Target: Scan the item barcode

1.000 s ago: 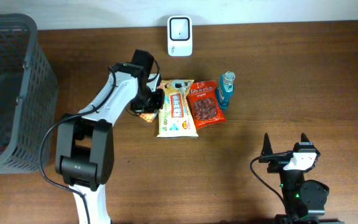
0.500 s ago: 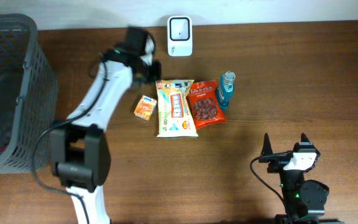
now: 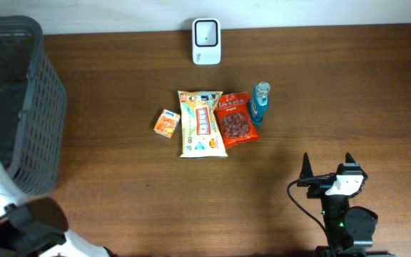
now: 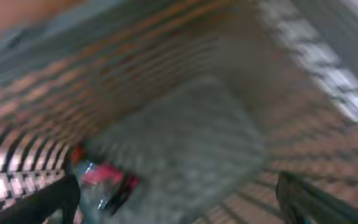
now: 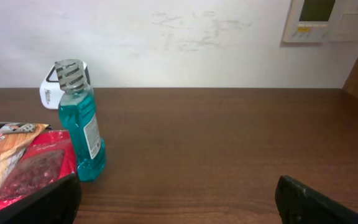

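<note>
Counting the goods on the table point(image 3: 348, 86) gives four: one small orange box point(image 3: 167, 123), one yellow snack bag point(image 3: 203, 124), one red snack bag point(image 3: 235, 118) and one blue bottle point(image 3: 260, 103). They sit in a row near the middle. The box lies just left of the yellow bag, the two bags touch, and the bottle stands upright against the red bag's right edge.

One white scanner point(image 3: 206, 31) sits at the far edge, well apart from the row. One grey mesh basket point(image 3: 27, 107) fills the far left corner.

Open wood stretches right of the bottle to the table's right edge, and across the near strip between the row and the right gripper point(image 3: 327, 165). That gripper rests near the right corner with its jaws wide apart and holding nothing.

The left arm point(image 3: 20, 227) is at the near left corner beside the basket. The left gripper point(image 4: 179, 205) hangs over the blurred mesh, its fingers spread apart; something red lies below.
</note>
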{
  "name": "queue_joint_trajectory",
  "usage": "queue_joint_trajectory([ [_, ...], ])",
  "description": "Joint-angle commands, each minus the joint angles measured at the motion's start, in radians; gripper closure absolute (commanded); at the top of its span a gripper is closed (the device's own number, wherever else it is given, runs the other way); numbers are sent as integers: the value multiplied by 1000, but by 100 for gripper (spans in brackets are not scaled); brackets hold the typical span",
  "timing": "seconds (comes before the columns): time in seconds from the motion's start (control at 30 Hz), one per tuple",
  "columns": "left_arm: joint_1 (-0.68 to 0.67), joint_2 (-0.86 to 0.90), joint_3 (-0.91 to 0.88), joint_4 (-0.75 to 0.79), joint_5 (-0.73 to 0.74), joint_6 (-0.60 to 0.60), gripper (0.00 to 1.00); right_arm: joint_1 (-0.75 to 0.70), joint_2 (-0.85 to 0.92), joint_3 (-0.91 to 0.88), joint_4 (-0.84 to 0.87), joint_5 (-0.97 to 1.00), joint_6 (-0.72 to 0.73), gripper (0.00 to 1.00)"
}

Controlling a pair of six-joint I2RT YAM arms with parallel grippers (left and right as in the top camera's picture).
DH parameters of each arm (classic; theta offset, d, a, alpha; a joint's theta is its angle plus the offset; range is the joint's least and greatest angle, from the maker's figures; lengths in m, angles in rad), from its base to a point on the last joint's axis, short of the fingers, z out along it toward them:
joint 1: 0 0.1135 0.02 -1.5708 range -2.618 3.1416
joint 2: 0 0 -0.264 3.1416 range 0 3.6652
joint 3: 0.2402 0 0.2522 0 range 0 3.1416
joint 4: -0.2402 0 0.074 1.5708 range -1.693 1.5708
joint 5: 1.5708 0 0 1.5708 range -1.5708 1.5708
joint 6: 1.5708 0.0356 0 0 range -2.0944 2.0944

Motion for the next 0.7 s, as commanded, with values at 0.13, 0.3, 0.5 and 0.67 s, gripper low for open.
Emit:
queue_joint_trajectory([
  [0.13,132,183,0,-177,-26,-240,1,4,-6,-7,-3,5,-6,2],
  [0.3,132,312,-1,-238,-19,-318,1,4,-6,-7,-3,5,-6,2],
  [0.5,223,343,-4,-281,-19,-354,1,4,-6,-7,-3,5,-6,2],
  [0.67,307,343,-94,-195,131,-208,1,5,-6,-7,-3,5,-6,2],
])
